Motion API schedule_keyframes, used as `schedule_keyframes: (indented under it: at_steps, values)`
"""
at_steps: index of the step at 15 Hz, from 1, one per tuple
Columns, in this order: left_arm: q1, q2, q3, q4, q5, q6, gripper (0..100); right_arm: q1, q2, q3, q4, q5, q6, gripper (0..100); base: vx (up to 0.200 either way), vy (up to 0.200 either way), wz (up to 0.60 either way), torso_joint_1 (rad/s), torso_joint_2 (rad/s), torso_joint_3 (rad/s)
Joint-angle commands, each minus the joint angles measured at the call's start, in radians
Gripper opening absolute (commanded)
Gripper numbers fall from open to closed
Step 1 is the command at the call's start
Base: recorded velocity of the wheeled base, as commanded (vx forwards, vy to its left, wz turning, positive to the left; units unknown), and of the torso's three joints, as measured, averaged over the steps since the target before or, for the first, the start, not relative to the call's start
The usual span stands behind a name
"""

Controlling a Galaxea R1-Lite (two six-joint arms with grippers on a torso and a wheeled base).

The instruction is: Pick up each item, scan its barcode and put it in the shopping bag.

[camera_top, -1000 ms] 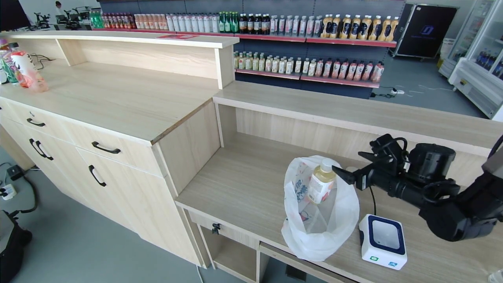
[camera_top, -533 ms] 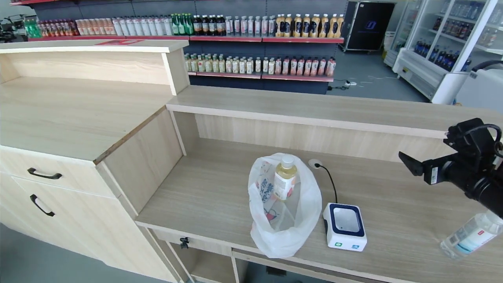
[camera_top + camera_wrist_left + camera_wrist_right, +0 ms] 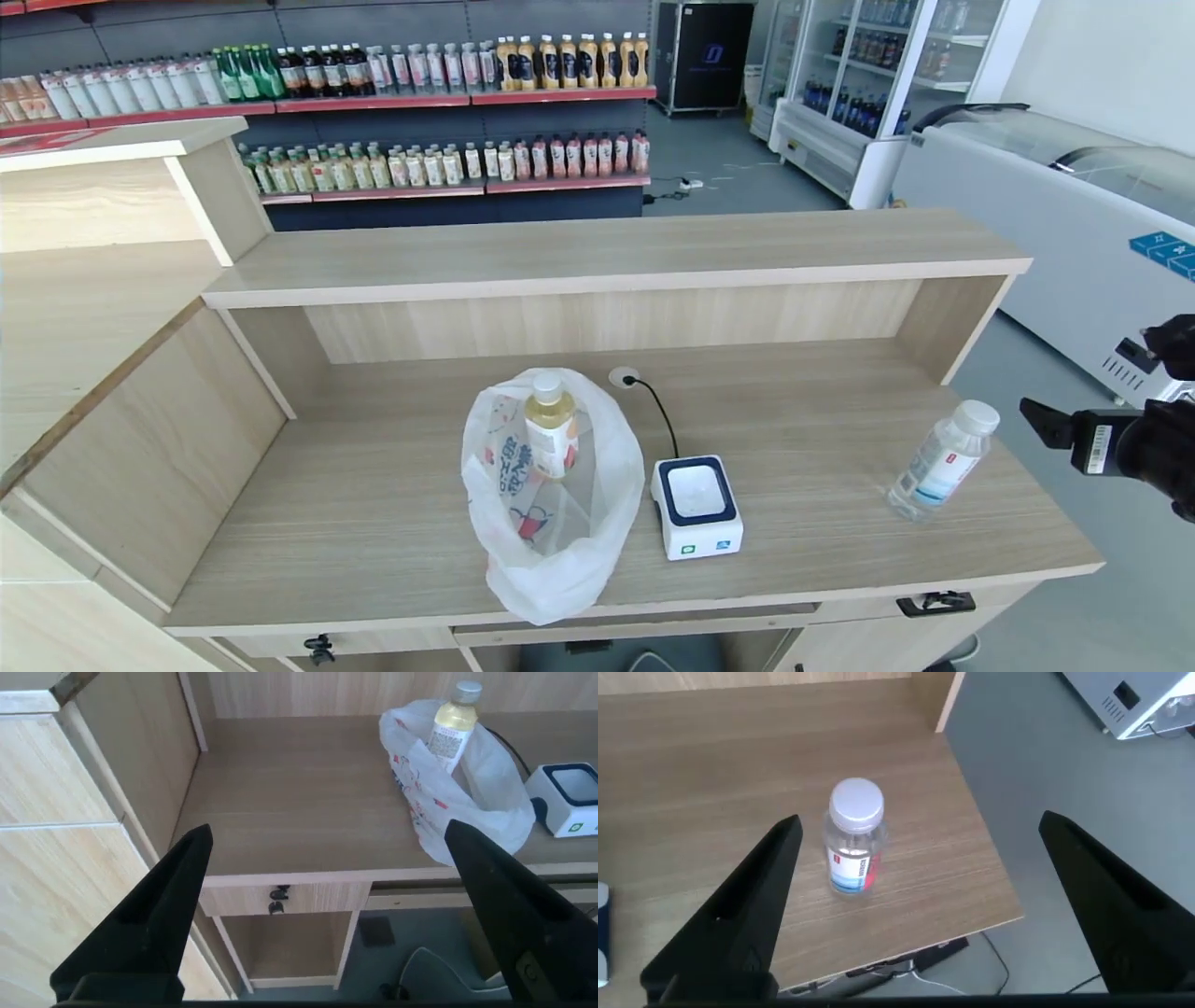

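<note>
A white plastic shopping bag (image 3: 551, 504) stands open on the lower counter, with a yellow tea bottle (image 3: 551, 425) upright inside it. The white and blue barcode scanner (image 3: 695, 504) sits just right of the bag. A clear water bottle (image 3: 938, 457) with a white cap stands near the counter's right end. My right gripper (image 3: 1085, 371) hangs open and empty off the right end of the counter, above and beyond the water bottle (image 3: 853, 840). My left gripper (image 3: 327, 831) is open and empty, out in front of the counter, left of the bag (image 3: 458, 784).
A raised wooden ledge (image 3: 607, 257) runs behind the lower counter, and a taller counter block (image 3: 103, 308) walls the left side. The scanner cable (image 3: 658, 411) runs to a hole at the back. A chest freezer (image 3: 1074, 233) stands to the right.
The head camera has swung to the right. My right gripper has drawn away from the tea bottle in the bag to beyond the water bottle. The tea bottle stays in the bag.
</note>
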Motion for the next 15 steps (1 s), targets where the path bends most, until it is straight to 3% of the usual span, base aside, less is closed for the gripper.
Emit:
schedule_keyframes:
  at_steps: [1, 9, 12, 15]
  values:
    - [0.0, 0.0, 0.0, 0.0, 0.0, 0.0, 100, -0.004, -0.007, -0.002, -0.01, 0.015, 0.014, 100, 0.0, 0.0, 0.0, 0.0, 0.0, 0.0]
    - [0.0, 0.0, 0.0, 0.0, 0.0, 0.0, 100, -0.049, -0.002, 0.018, -0.023, 0.022, 0.059, 100, 0.0, 0.0, 0.0, 0.0, 0.0, 0.0]
    - [0.0, 0.0, 0.0, 0.0, 0.0, 0.0, 100, -0.049, 0.022, 0.06, -0.12, 0.021, 0.06, 100, 0.0, 0.0, 0.0, 0.0, 0.0, 0.0]
    - [0.0, 0.0, 0.0, 0.0, 0.0, 0.0, 100, -0.049, 0.045, 0.136, -0.224, 0.021, 0.054, 100, -0.2, 0.0, 0.0, 0.007, 0.0, -0.001]
